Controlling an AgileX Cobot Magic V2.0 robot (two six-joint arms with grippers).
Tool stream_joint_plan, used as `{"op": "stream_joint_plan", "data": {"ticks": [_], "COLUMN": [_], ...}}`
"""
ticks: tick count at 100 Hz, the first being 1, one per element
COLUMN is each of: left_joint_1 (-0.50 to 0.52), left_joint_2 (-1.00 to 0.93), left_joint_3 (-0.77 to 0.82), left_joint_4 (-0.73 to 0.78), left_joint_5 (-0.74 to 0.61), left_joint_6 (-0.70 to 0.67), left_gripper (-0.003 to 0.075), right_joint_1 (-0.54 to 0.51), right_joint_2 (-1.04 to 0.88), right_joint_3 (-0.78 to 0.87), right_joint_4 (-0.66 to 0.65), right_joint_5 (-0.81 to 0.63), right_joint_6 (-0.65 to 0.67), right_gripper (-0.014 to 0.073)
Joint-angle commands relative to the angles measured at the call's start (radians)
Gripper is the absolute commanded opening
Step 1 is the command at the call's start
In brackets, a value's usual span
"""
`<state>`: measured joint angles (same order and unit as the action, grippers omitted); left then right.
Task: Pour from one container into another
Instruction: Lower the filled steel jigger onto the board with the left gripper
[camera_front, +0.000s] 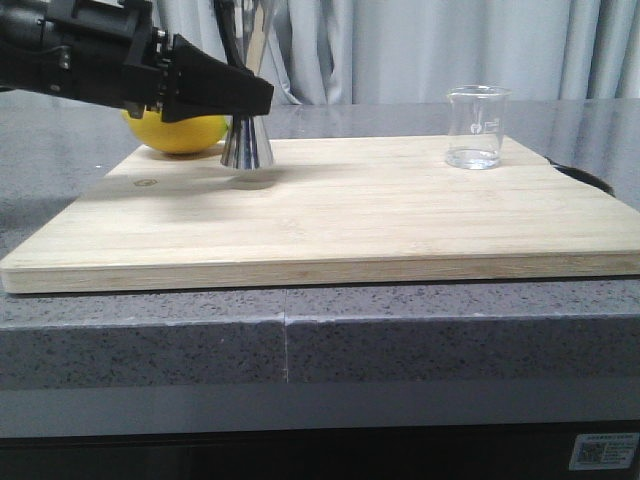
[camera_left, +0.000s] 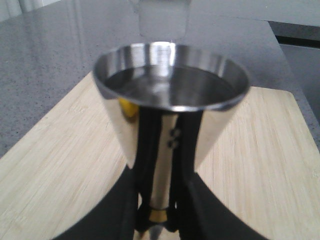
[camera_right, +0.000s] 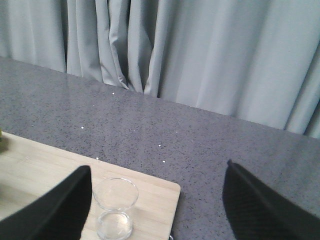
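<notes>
Gripping the tall shiny steel hourglass jigger (camera_front: 248, 110) at its gold waist, the left claw (camera_front: 245, 97) is clenching — keep it upright. The small clear glass beaker (camera_front: 476, 126) is standing well apart on the pale wooden board (camera_front: 330, 215); right claw (camera_right: 155, 200) is hanging released above it.

Lemon (camera_front: 178, 133) crowds jigger (camera_front: 248, 140) behind.

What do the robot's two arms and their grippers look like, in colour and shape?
The left gripper is matte black, with broad angular fingers tapering toward the tips, on a black blocky wrist housing. The right gripper shows only two black, wedge-shaped, finely textured fingers. No markings are visible.
</notes>
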<state>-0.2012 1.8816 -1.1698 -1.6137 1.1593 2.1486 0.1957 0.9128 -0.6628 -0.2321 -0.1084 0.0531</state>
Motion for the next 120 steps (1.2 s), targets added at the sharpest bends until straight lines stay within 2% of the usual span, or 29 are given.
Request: {"op": "stream_joint_plan", "data": {"ticks": [1, 66, 120], "left_joint_1": [0.004, 0.004, 0.004], "left_joint_2": [-0.035, -0.003, -0.003], "left_joint_3": [-0.023, -0.023, -0.023], "left_joint_4": [-0.083, -0.090, -0.028], "left_joint_5": [0.109, 0.109, 0.106], "left_joint_6": [0.004, 0.010, 0.010], "left_gripper": [-0.0019, -0.0019, -0.0018], "right_joint_1": [-0.006, -0.006, -0.006], "right_joint_2": [-0.018, -0.018, -0.018], "right_joint_3": [-0.024, -0.024, -0.024], "right_joint_4": [0.001, 0.001, 0.001], "right_joint_5": [-0.068, -0.068, -0.070], "right_joint_6": [0.000, 0.000, 0.000], "right_gripper": [0.0495, 0.0495, 0.0495]}}
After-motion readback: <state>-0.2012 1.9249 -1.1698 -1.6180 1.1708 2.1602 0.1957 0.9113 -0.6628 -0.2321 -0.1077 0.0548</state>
